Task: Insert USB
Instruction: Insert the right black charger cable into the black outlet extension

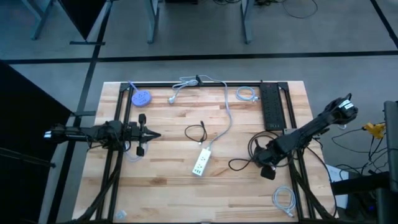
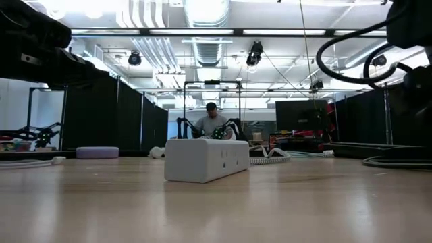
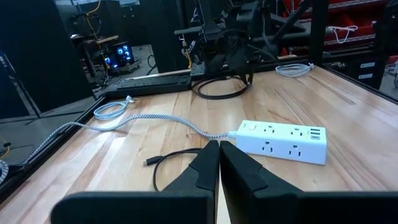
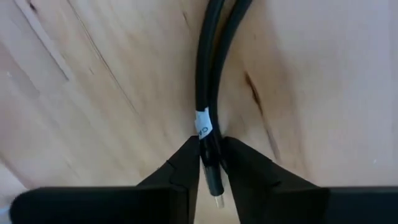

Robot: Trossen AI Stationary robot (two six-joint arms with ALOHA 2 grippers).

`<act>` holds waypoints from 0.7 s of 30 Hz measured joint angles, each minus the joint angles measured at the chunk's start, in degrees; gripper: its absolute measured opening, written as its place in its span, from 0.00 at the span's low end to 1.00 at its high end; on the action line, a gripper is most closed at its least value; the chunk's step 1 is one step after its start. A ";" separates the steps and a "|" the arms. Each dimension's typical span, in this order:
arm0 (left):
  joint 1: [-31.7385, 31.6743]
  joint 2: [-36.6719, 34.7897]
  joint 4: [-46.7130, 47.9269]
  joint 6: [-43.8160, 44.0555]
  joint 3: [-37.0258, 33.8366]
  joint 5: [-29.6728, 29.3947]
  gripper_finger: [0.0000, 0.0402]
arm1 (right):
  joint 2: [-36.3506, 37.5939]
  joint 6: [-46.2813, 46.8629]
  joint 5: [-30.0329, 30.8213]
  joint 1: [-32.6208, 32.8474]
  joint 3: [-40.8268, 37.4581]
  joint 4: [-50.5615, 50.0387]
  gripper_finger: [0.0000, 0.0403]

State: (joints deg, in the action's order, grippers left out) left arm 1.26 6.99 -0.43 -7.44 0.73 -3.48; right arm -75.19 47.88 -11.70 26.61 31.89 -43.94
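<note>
Left gripper [image 1: 155, 135] sits clenched and empty at the table's left side. White power strip [image 1: 200, 163] lies mid-table. Over on the right, the right gripper [image 4: 210, 163] is down low, pinching the black USB cable [image 4: 208, 74] just behind its plug.

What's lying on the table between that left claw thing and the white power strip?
A small looped black cable lies on the wood between the left gripper and the white power strip, seen in the high view and the left wrist view.
</note>
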 joint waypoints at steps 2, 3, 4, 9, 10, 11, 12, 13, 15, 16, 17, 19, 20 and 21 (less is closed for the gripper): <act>0.00 0.11 -0.01 0.00 -0.01 0.02 0.00 | -1.07 -0.03 -0.10 0.00 0.05 -0.02 0.11; 0.00 0.17 -0.02 0.00 -0.02 0.01 0.00 | -1.51 0.02 -0.09 0.02 0.05 0.07 0.11; 0.00 0.14 -0.02 0.00 0.01 -0.01 0.00 | -1.77 0.04 -0.09 0.02 0.12 0.09 0.10; 0.00 0.39 -0.02 0.00 0.01 -0.01 0.00 | -1.91 0.37 -0.01 0.02 0.68 0.01 0.09; -0.02 0.46 -0.02 0.00 0.01 0.01 0.00 | -1.91 0.76 0.10 0.02 0.83 -0.14 0.07; 0.00 0.62 -0.02 0.00 0.00 0.01 0.00 | -1.84 1.27 0.23 0.02 0.98 -0.36 0.05; 0.00 0.67 -0.02 0.00 0.00 0.02 0.00 | -1.80 1.76 0.56 0.02 1.19 -0.67 0.03; -0.01 0.66 -0.01 0.00 0.00 0.00 0.00 | -1.80 2.03 0.98 0.02 1.71 -1.33 0.02; 0.00 0.74 -0.01 0.01 -0.01 -0.01 0.00 | -1.74 2.67 2.60 0.12 3.13 -3.70 0.02; -0.02 0.83 0.00 0.00 -0.01 0.02 0.00 | -1.57 2.58 3.87 0.11 4.00 -5.46 0.01; 0.00 0.82 0.00 0.00 0.00 0.00 0.00 | -1.22 2.20 5.05 0.02 5.09 -7.46 0.01; 0.00 0.86 0.00 0.00 0.01 0.00 0.00 | -0.73 1.81 6.78 0.02 7.40 -9.01 0.01; -0.01 1.00 -0.02 0.00 0.01 0.01 0.00 | -0.52 1.71 7.18 0.02 8.35 -9.41 0.01; 0.00 1.08 -0.01 0.00 0.01 0.00 0.00 | -0.16 1.27 7.78 0.02 9.21 -10.08 0.01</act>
State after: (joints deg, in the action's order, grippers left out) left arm 1.26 8.07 -0.43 -7.44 0.73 -3.48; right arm -75.35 49.15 -3.92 26.63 41.10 -54.03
